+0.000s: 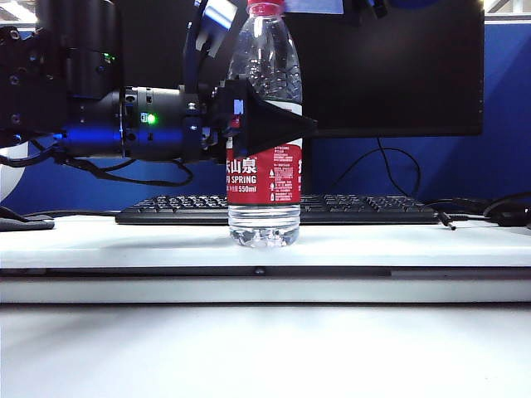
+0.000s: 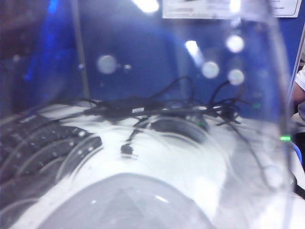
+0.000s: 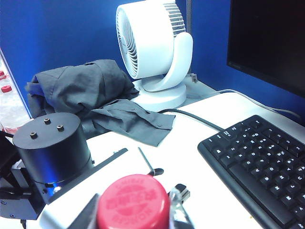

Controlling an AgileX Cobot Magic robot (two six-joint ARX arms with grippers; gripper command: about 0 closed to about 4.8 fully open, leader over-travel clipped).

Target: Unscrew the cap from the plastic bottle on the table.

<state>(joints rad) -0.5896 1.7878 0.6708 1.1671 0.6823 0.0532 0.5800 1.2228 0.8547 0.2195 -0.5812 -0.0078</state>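
Note:
The plastic bottle (image 1: 264, 174) stands upright on the white table (image 1: 124, 240), clear and ribbed with a red and white label. My left gripper (image 1: 278, 124) comes in level from the left and is shut on the bottle's body at the upper part of the label. One black finger crosses in front of it. In the left wrist view the clear bottle (image 2: 157, 143) fills the picture and hides the jaws. The red cap (image 3: 133, 202) sits on the neck between my right gripper's fingers (image 3: 178, 202). The right gripper (image 3: 133, 210) is shut on it from the side. The cap (image 1: 265, 7) touches the exterior view's top edge.
A black keyboard (image 1: 357, 209) lies just behind the bottle, under a dark monitor (image 1: 398, 66). A white fan (image 3: 152, 47) and a crumpled grey cloth (image 3: 90, 95) sit further off. The left arm's black wrist (image 3: 50, 143) is close beside the cap. Cables (image 2: 143, 107) trail over the table.

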